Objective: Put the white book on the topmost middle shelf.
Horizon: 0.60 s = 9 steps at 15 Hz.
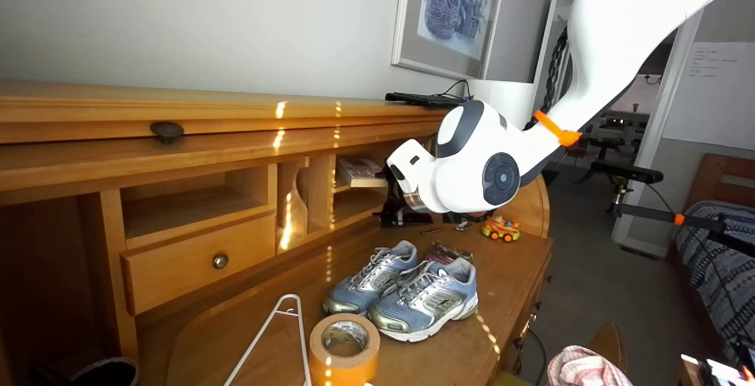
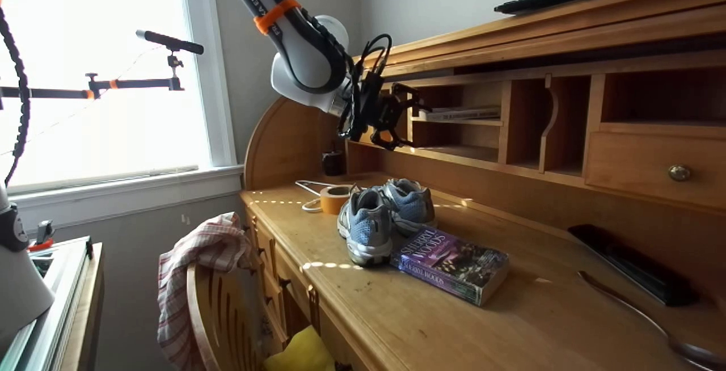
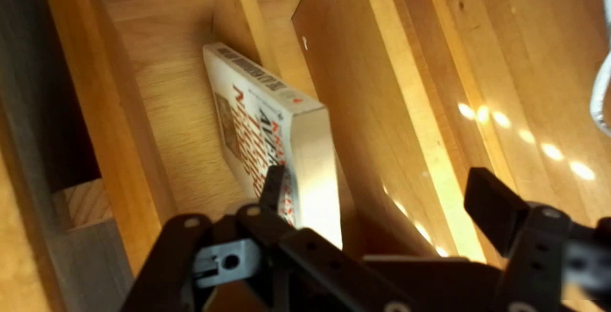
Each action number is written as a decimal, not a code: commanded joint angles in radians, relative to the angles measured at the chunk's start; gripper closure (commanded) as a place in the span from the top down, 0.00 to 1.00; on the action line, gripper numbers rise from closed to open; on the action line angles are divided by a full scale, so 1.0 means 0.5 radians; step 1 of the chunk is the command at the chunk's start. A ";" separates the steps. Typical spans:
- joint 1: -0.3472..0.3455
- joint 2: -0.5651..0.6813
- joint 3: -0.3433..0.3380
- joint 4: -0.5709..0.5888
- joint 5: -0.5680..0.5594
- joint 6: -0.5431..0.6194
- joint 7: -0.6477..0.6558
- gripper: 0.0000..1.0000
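The white book [image 2: 462, 113] lies flat on the topmost middle shelf [image 2: 482, 123], between upright dividers. Red and black print covers its top face in the wrist view, and its pale page edge [image 3: 315, 169] faces my gripper [image 3: 382, 192]. In an exterior view the near end of the book [image 1: 361, 172] appears to reach past the shelf's front edge. My fingers stand wide apart. One finger [image 3: 274, 185] overlaps the cover side; whether it touches cannot be told. The opposite finger [image 3: 491, 202] is well away from the book. The arm hides part of the compartment in an exterior view.
On the desk below are grey-blue sneakers [image 2: 368, 226], a purple paperback [image 2: 451, 263], a tape roll [image 1: 344, 350] and a white hanger [image 1: 283, 339]. A black slab [image 2: 635, 263] and a spoon [image 2: 635, 308] lie further along. The desk top [image 2: 567, 25] overhangs the shelves.
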State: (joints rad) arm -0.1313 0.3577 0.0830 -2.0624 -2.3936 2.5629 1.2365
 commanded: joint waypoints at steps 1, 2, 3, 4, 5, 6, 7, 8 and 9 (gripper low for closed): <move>-0.021 -0.139 0.026 -0.169 -0.025 0.033 0.140 0.94; -0.019 -0.163 0.027 -0.198 -0.037 0.038 0.171 0.85; -0.018 -0.188 0.029 -0.224 -0.051 0.035 0.215 0.73; -0.019 -0.213 0.030 -0.249 -0.060 0.040 0.253 0.72; -0.020 -0.235 0.028 -0.274 -0.067 0.049 0.291 0.59; -0.021 -0.260 0.022 -0.296 -0.066 0.056 0.324 0.51; -0.025 -0.290 0.015 -0.325 -0.066 0.065 0.362 0.42; -0.030 -0.310 0.004 -0.337 -0.062 0.086 0.388 0.35; -0.040 -0.328 -0.009 -0.341 -0.059 0.116 0.423 0.26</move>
State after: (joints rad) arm -0.1323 0.2511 0.0896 -2.1866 -2.4007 2.5703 1.3795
